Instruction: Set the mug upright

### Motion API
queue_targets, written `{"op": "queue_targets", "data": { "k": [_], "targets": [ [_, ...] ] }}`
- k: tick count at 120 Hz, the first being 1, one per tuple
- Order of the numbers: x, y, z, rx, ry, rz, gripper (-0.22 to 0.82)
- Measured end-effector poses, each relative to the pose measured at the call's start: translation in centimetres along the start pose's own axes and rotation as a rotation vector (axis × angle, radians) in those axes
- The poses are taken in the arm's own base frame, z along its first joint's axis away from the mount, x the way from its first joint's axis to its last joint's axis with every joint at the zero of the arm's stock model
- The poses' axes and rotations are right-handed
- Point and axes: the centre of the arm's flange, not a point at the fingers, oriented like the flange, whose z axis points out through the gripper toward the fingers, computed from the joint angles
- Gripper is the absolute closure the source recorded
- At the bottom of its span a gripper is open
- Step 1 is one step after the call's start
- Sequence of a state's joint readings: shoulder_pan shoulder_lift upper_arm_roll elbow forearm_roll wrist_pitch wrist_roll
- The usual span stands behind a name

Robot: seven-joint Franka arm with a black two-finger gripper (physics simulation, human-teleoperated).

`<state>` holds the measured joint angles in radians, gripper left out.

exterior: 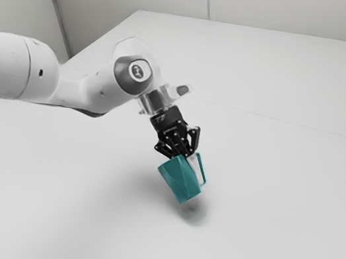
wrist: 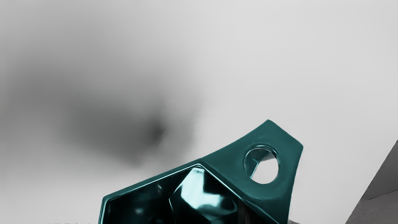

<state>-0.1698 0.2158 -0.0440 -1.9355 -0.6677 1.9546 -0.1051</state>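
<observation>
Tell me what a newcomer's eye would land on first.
Most likely the teal mug, the one strong colour in a pale scene, tilted at the black gripper. Next, the white arm reaching in from the exterior view's left. In the wrist view, the handle's round hole stands out beside the glossy mouth.

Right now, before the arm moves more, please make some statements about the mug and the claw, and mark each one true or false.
1. The mug is teal. True.
2. The mug stands upright on the table. False: it is tilted, held in the claw.
3. The mug's opening faces toward the claw's side. True.
4. In the exterior view, the handle is on the mug's left side. False: it is on the exterior view's right.
5. The handle has a hole through it. True.
</observation>
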Motion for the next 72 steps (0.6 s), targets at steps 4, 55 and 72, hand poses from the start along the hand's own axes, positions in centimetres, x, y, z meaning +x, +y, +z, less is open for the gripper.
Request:
{"op": "queue_targets", "data": {
  "k": [4, 55, 72],
  "targets": [
    [-0.3, 0.1, -0.7, 0.041, 0.023, 0.018, 0.78],
    [-2.2, -2.5, -6.6, 0.514, 0.258, 0.16, 0.79],
    [-3.4, -4.2, -6.8, 0.587, 0.302, 0.181, 0.79]
  ]
}}
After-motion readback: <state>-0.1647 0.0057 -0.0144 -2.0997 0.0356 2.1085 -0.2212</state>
